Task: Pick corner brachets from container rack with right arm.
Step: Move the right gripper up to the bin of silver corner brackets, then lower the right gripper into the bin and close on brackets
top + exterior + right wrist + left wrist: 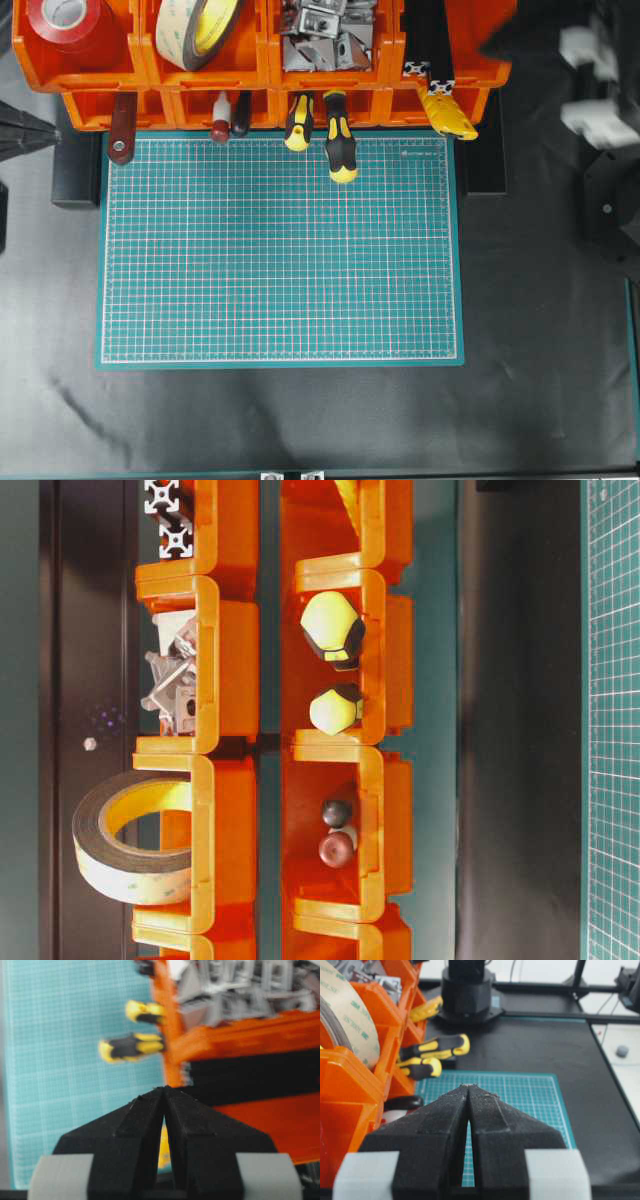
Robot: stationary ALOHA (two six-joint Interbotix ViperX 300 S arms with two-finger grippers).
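The corner brachets are a heap of small silver-grey angle pieces in the third upper bin of the orange container rack. They also show in the table-level view as brachets and blurred in the right wrist view as brachets. My right gripper is shut and empty, its tips level with the rack near the black bars, short of the brachets' bin. The right arm is a blur at the top right. My left gripper is shut and empty, beside the rack's left end.
A green cutting mat lies in front of the rack. Yellow-black screwdriver handles and a yellow knife stick out of the lower bins over the mat's far edge. Tape rolls and red tape fill the left upper bins.
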